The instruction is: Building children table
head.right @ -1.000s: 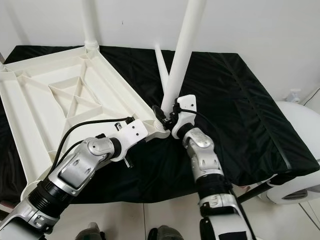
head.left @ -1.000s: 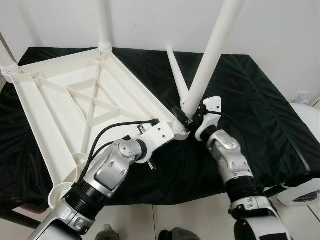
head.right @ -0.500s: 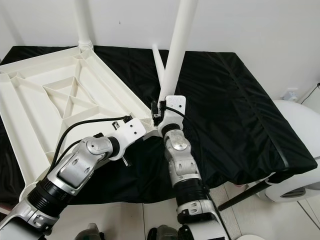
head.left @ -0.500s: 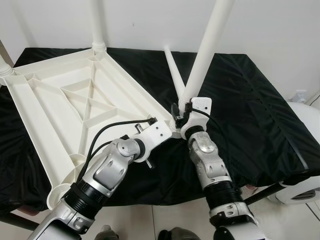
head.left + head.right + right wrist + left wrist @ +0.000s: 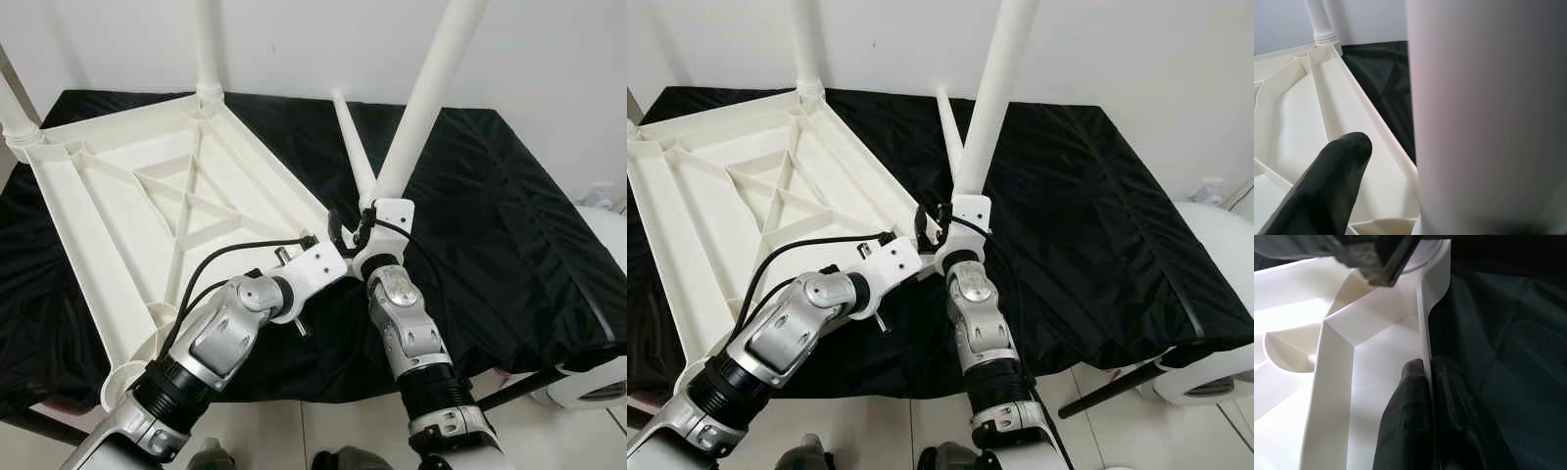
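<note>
Table leg [image 5: 423, 103] beside right claw [image 5: 355, 227]

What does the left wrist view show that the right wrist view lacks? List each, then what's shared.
Left wrist view: the left gripper pinching the rim, one finger on each side. Right wrist view: the tilted leg at the right gripper, close up, and a fitted leg at the far corner. Both: the white ribbed tabletop underside and the black cloth.
</note>
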